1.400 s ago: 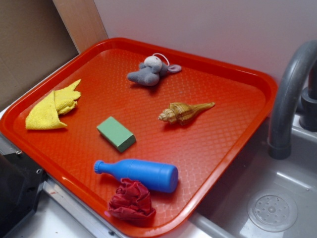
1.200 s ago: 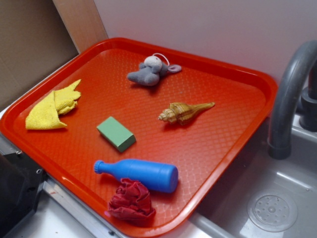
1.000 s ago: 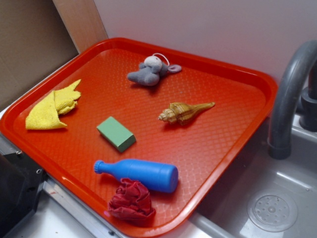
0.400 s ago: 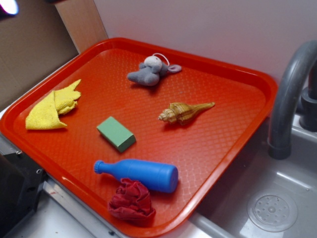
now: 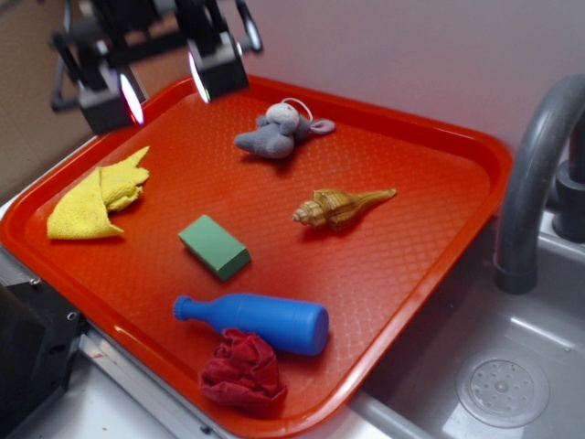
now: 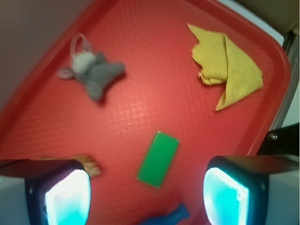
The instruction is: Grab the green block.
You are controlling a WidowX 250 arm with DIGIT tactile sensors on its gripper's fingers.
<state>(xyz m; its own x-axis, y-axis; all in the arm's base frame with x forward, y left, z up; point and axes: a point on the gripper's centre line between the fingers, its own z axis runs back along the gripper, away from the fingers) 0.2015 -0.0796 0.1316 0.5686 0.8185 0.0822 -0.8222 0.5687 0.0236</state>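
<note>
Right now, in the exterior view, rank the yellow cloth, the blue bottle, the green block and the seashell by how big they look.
1. blue bottle, though it lies nearest the camera
2. yellow cloth
3. seashell and green block: too alike to rank

You see tray (image 5: 430, 128): glossy red plastic, dimpled floor | block (image 5: 215, 247): matt green, smooth faces | bottle (image 5: 260, 321): shiny blue plastic | yellow rag (image 5: 91, 199): napped cloth | red rag (image 5: 242, 370): crumpled cloth | toy (image 5: 274, 131): grey plush | shell (image 5: 336, 207): ridged, glossy tan | sink (image 5: 512, 366): smooth grey plastic.
</note>
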